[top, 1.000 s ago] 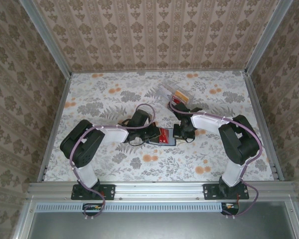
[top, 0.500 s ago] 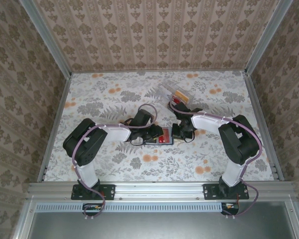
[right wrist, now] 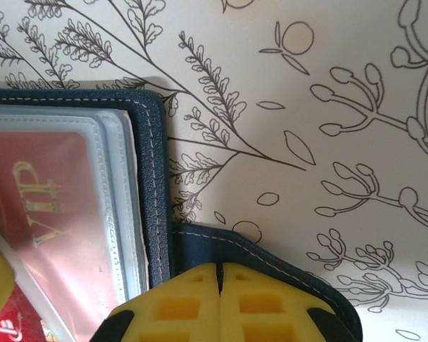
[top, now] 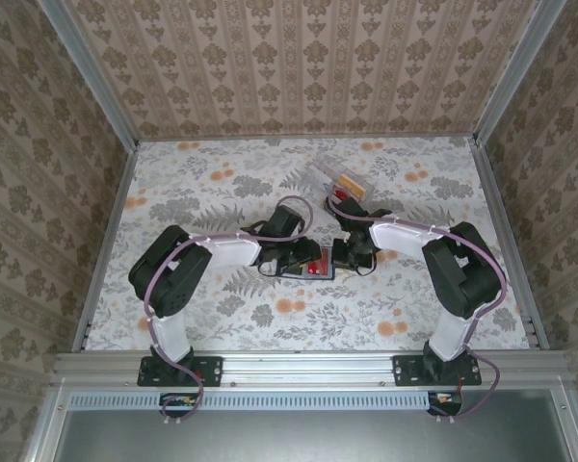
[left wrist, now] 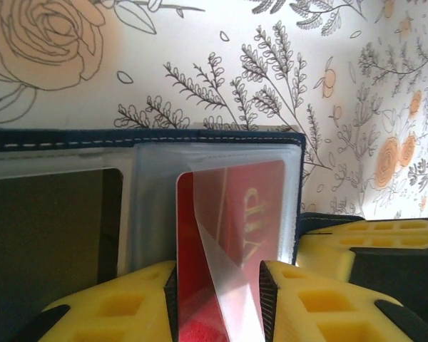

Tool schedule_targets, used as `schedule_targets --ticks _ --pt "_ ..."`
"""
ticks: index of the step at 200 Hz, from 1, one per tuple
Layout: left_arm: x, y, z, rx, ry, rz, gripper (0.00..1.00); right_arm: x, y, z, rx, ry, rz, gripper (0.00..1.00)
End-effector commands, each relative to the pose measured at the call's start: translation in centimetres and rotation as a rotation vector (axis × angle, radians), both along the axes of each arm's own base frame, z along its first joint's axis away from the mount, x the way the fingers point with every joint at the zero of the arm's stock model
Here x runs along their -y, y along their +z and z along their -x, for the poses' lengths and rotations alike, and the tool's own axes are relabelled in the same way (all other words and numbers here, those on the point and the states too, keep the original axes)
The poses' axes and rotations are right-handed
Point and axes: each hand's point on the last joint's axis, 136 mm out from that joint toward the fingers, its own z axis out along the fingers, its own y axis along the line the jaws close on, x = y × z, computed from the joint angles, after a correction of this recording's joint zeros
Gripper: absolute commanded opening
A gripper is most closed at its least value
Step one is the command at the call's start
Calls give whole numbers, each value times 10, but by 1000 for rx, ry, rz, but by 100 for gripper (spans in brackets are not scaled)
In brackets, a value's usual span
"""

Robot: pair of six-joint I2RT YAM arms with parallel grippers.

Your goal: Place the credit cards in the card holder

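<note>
The navy card holder (top: 303,271) lies open at mid-table, its stitched edge (left wrist: 57,137) and closing tab (right wrist: 271,253) in close view. A red credit card (left wrist: 228,214) sits partly inside a clear sleeve of the holder, its near end sticking out. My left gripper (left wrist: 219,278) is open, its yellow fingers (left wrist: 128,306) on either side of that card end. My right gripper (right wrist: 220,271) is shut, fingertips pinching the navy tab between them. From above, the left gripper (top: 295,258) is at the holder's left and the right gripper (top: 343,256) at its right.
A clear plastic box (top: 342,181) holding an orange card stands on the floral table behind the right gripper. Patterned walls close in the table at the back and sides, and a metal rail (top: 308,366) runs along the near edge.
My left jaws have gone from shut to open around the red card. The left arm has shifted right, toward the holder. The right gripper has stayed shut on the tab.
</note>
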Motion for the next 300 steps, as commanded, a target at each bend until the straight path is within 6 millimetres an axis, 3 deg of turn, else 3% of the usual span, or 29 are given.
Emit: schedule_targets --ticks 1,45,125,168,204,254,300 --pt "1 -6 6 -8 -53 -45 36 -2 -20 13 -60 -4 -5 0" --pt "1 -6 8 1 -85 -66 40 -2 -18 11 -56 -5 -3 0" --pt "-19 11 5 61 -86 -184 58 8 1 5 -13 -28 28 7" --pt "-17 19 3 77 -91 -181 59 6 13 1 7 -26 5 10" --pt "-15 33 -2 118 -93 -157 58 7 40 -8 65 -35 -24 15" --pt "-21 60 -18 198 -69 -126 59 21 96 -38 197 -25 -29 25" --pt "-37 82 -44 256 -7 -103 62 61 134 -100 292 -72 -25 41"
